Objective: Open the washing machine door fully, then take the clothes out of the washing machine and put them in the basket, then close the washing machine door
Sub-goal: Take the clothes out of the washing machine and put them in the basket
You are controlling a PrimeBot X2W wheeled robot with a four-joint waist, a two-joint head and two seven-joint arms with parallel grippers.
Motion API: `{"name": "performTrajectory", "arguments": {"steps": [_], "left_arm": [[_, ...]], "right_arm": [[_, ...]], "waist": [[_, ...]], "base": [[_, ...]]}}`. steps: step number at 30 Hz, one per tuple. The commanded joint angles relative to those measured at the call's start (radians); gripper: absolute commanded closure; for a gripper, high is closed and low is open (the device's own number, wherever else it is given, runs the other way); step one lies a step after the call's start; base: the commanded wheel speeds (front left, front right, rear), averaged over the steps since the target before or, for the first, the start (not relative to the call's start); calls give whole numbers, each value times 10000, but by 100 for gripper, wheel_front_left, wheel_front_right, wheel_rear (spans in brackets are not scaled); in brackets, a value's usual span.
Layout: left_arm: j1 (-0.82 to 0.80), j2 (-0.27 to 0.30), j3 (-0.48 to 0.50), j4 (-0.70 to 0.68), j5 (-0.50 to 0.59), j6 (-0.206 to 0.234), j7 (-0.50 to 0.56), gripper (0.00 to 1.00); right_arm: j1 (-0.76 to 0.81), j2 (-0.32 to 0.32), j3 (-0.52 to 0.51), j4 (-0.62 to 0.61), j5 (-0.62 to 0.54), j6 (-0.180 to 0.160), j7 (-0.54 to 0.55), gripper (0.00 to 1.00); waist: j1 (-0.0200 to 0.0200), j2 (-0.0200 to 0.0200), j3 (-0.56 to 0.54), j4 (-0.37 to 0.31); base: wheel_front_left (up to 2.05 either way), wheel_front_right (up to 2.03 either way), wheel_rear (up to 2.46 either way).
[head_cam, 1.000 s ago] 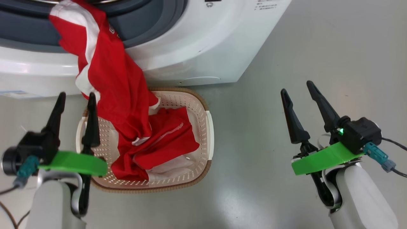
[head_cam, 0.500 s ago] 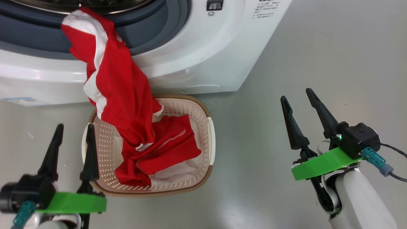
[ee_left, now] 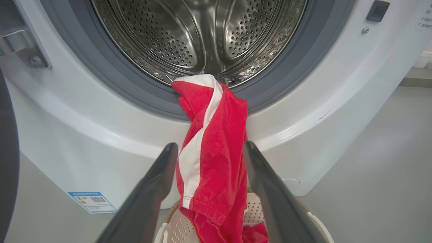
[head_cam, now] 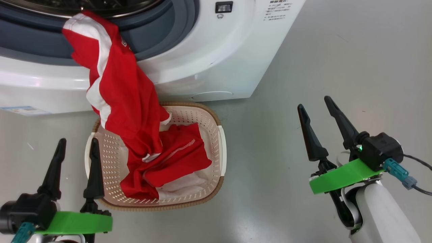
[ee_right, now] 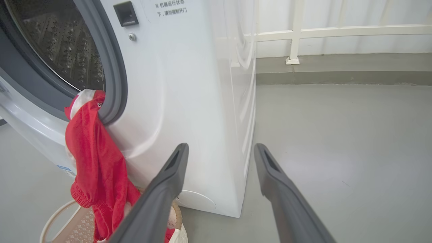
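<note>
The left gripper (head_cam: 79, 141) has just drawn back toward the robot. 1 second ago its fingers stood right beside the hanging red garment (head_cam: 125, 101); now they sit lower, by the near left corner of the basket (head_cam: 221, 152), clear of the cloth. Its 2 fingers are spread wide with nothing between them. The right gripper (head_cam: 314, 102) has hardly shifted, out over the bare floor (head_cam: 303, 50) well to the right of the basket, its fingers also apart and empty.

The red garment lies as it did. Its white-trimmed top end is hooked over the grey rubber ring (ee_left: 287, 67) at the lip of the steel drum (ee_left: 202, 33). Its length drapes down the white front of the washing machine (head_cam: 209, 50), and its lower end is heaped in the basket over some white cloth (head_cam: 182, 184). Otherwise the drum looks empty. The dark edge at the far left of the left wrist view I take for the washing machine door (ee_left: 6, 152), swung open.

To my eye the unloading is nearly done but not finished. That retreat reads as a let-go and reset, and the snagged top end has to come off the ring before the door shuts, or it gets trapped
</note>
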Motion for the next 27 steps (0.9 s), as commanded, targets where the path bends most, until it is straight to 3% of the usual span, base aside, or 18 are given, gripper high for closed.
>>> {"name": "performTrajectory", "arguments": {"steps": [1,12,27], "left_arm": [[138,87,284,-206,-176,-53,-49,0],[-1354,171,-256,673,-575,-53,-49,0],[-4651,839,-473,4261,-309,-54,-49,0]], "right_arm": [[273,43,236,-244,-104,62,-65,0],[123,43,237,-254,-66,62,-65,0],[-154,43,363,-333,158,62,-65,0]], "waist": [[0,-1,17,1],[0,-1,301,28],[0,-1,811,-339]], "base": [[0,0,0],[0,0,0],[0,0,0]]}}
